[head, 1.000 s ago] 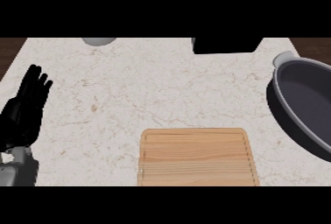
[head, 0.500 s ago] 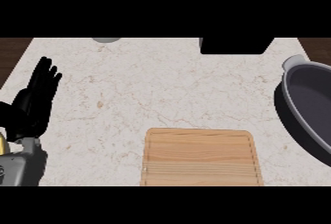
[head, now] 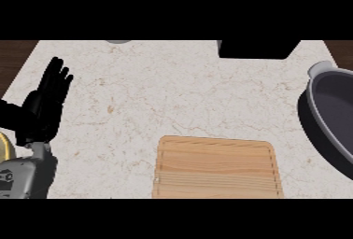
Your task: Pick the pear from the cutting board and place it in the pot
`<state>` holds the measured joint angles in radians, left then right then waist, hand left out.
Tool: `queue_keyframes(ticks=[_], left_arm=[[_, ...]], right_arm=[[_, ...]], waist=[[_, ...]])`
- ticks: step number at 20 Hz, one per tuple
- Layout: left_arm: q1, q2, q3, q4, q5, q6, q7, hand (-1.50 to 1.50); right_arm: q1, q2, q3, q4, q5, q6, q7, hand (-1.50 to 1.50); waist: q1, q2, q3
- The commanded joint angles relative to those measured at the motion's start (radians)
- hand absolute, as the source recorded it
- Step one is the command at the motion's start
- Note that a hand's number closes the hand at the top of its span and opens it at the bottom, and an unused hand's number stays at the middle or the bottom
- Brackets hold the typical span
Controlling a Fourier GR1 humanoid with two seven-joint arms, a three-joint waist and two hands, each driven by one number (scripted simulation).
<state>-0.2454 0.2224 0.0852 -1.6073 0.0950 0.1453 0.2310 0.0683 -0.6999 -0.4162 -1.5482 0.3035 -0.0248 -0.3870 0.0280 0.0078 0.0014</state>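
Observation:
The wooden cutting board (head: 218, 166) lies at the lower middle of the counter with nothing showing on it. No pear appears anywhere in the head view. The dark grey pot (head: 332, 119) sits at the right edge, partly cut off, its inside looking bare. My left hand (head: 45, 105) rests open at the left side, fingers straight and pointing up, well apart from the board. My right hand does not show.
A black box-like object (head: 258, 48) stands at the back right of the marbled counter (head: 165, 93). A small grey round thing (head: 118, 41) peeks in at the back edge. The counter's dark left edge runs beside my left hand.
The view has drifted: board, pot and black object sit slightly further right and lower than before. My left hand shows a little further right and higher, still open.

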Motion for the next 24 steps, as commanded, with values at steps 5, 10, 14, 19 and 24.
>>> queue_keyframes(ticks=[5,10,14,19,24], left_arm=[[0.017,-0.025,-0.012,0.001,-0.024,0.013,-0.003,0.00],[0.012,-0.016,-0.004,-0.015,-0.010,-0.001,0.011,0.00],[0.008,0.015,0.036,0.008,0.021,-0.040,-0.011,0.00],[0.053,-0.024,0.000,-0.030,0.000,-0.020,-0.017,0.00],[0.061,-0.002,0.019,-0.049,0.005,-0.029,-0.001,0.00]], right_arm=[[-0.284,0.040,0.118,0.508,0.204,-0.152,-0.196,1.50],[-0.395,0.066,0.130,0.752,0.170,-0.046,-0.149,-1.50],[-0.462,0.059,0.157,0.837,0.132,0.113,-0.243,-1.50],[-0.552,0.120,0.085,0.921,-0.003,0.250,-0.310,-1.50],[-0.597,0.012,-0.054,1.069,-0.136,0.407,-0.363,-1.50]], waist=[[-0.007,-0.003,0.000],[0.010,0.003,0.002],[-0.003,-0.001,0.000],[0.000,-0.002,0.001],[-0.003,-0.001,0.001]])
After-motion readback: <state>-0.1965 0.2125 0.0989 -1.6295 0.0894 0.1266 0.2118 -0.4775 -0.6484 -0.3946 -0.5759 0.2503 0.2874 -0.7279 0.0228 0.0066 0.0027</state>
